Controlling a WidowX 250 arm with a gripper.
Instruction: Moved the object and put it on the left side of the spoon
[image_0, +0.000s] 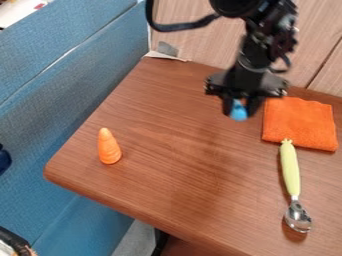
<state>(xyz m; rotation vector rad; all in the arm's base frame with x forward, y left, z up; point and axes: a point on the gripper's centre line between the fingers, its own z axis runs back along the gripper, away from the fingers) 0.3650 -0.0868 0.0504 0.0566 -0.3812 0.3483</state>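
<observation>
The black gripper (238, 110) hangs over the upper right part of the table, shut on a small blue object (238, 111) whose lower end shows between its fingers. A spoon (290, 172) with a pale green handle and a metal bowl lies on the table at the right, below and to the right of the gripper, its bowl toward the front edge. The blue object is held above the tabletop, up and to the left of the spoon.
An orange cloth (300, 124) lies just right of the gripper, at the top of the spoon's handle. An orange carrot-like toy (108, 146) rests near the left edge of the brown table (167, 175). Blue seating (60, 100) borders the table's left side.
</observation>
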